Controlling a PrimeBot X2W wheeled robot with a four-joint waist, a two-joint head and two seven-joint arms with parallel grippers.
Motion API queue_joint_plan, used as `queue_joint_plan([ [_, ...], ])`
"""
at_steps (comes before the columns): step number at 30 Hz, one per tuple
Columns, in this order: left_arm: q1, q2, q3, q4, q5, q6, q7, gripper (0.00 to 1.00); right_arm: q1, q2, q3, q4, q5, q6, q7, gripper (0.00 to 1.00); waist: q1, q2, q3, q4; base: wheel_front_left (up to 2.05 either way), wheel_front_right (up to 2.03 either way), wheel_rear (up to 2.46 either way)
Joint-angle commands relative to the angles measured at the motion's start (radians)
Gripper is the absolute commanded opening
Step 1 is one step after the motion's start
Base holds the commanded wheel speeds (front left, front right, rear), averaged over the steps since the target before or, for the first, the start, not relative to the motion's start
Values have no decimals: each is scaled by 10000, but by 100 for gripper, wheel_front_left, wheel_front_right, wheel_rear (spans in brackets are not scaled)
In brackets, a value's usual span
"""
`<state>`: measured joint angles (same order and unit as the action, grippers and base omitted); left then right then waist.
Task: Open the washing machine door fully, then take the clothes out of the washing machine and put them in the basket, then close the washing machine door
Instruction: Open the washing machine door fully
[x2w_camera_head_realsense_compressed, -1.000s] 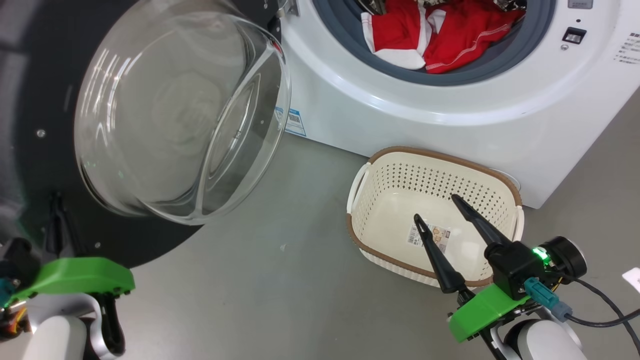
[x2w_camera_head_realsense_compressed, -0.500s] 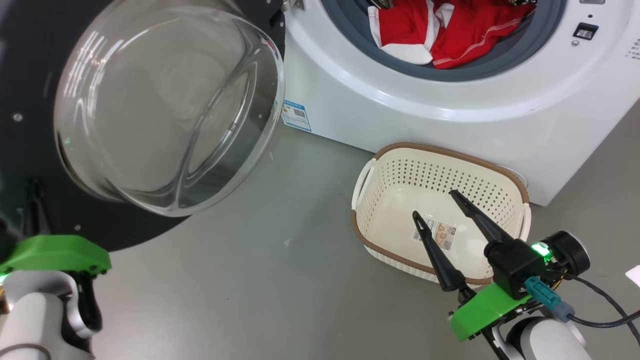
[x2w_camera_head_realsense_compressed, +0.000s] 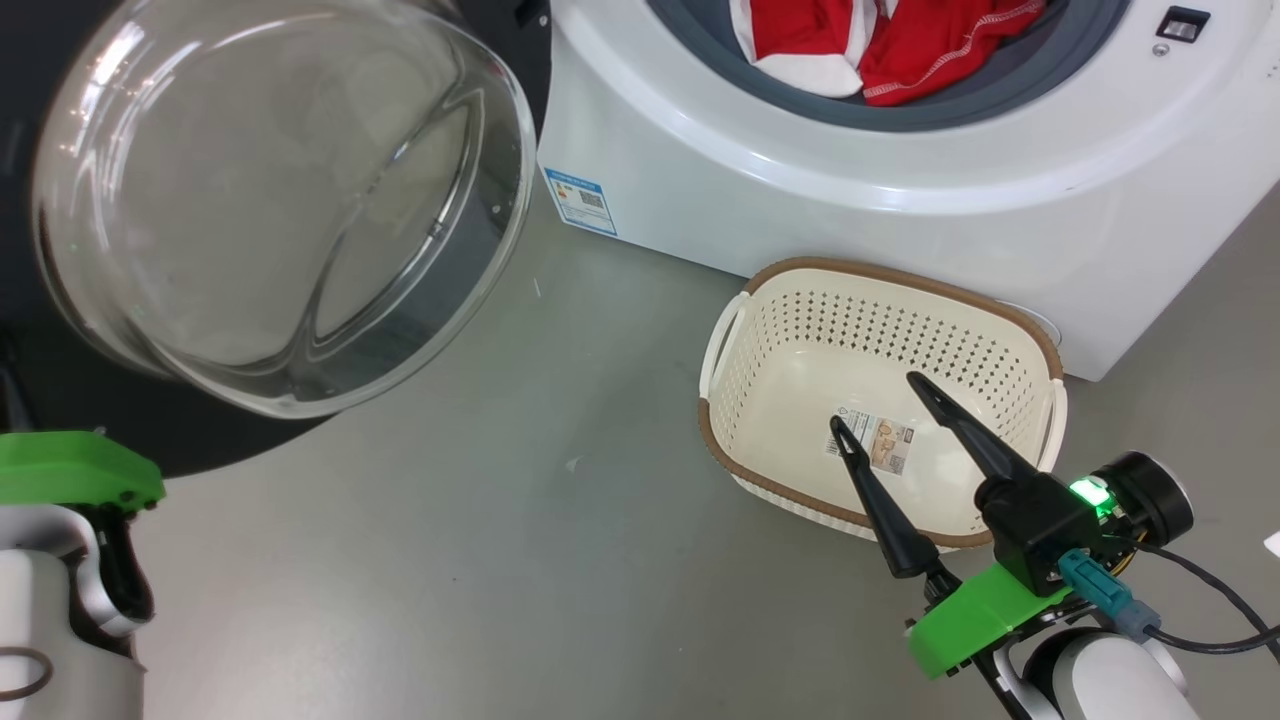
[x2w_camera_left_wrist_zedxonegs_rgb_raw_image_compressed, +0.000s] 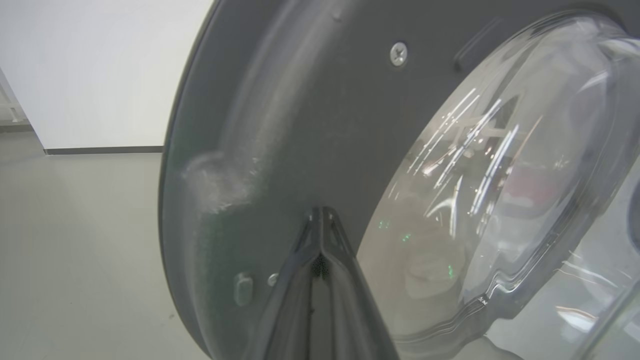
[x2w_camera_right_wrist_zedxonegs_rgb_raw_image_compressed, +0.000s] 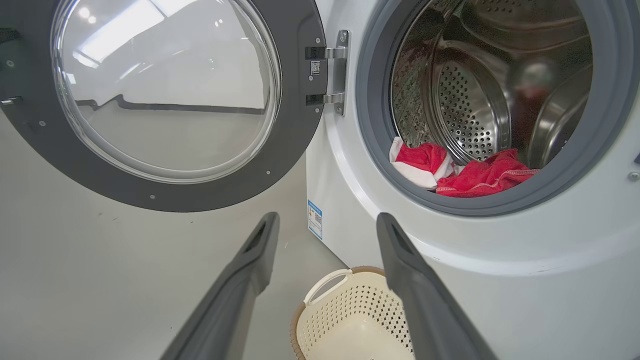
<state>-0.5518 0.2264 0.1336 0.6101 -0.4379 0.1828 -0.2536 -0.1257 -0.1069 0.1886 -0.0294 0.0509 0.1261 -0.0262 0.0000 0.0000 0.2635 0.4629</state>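
Observation:
The washing machine door (x2w_camera_head_realsense_compressed: 280, 200) stands swung open at the upper left, its clear glass bowl bulging toward me. My left gripper (x2w_camera_left_wrist_zedxonegs_rgb_raw_image_compressed: 320, 216) is shut, its tips against the dark inner face of the washing machine door (x2w_camera_left_wrist_zedxonegs_rgb_raw_image_compressed: 325, 125), just left of the glass. The white washing machine (x2w_camera_head_realsense_compressed: 800, 180) fills the top, with the red and white clothes (x2w_camera_head_realsense_compressed: 880, 40) lying in its mouth on the grey ring. The basket (x2w_camera_head_realsense_compressed: 880, 280) sits on the floor before it. My right gripper (x2w_camera_head_realsense_compressed: 873, 402) hovers open over the basket. In the right wrist view the clothes (x2w_camera_right_wrist_zedxonegs_rgb_raw_image_compressed: 480, 175) lie at the drum's front.
Grey floor (x2w_camera_head_realsense_compressed: 560, 560) spreads between the door and the basket. A blue label (x2w_camera_head_realsense_compressed: 580, 200) marks the machine's lower left corner. A black cable (x2w_camera_head_realsense_compressed: 1210, 600) trails from my right wrist. A white wall (x2w_camera_left_wrist_zedxonegs_rgb_raw_image_compressed: 100, 70) stands beyond the door.
The head camera has shifted, so the machine sits higher in view. The door has swung a little further from the machine, and my left arm went left with it. The right gripper stays open over the basket.

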Motion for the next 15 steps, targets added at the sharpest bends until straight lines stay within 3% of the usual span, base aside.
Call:
queue_joint_plan([
  [1, -364, 544, 599, -123, 215, -58, -80, 0, -144, -11, 248, -337, -47, 46, 9, 100, 0, 0, 61, -65, 0, 0, 0],
  [15, -258, 218, 1313, -103, 1058, -477, -81, 0, -220, 67, 200, -316, -55, 46, -3, 100, 0, 0, 38, -178, 0, 0, 0],
])
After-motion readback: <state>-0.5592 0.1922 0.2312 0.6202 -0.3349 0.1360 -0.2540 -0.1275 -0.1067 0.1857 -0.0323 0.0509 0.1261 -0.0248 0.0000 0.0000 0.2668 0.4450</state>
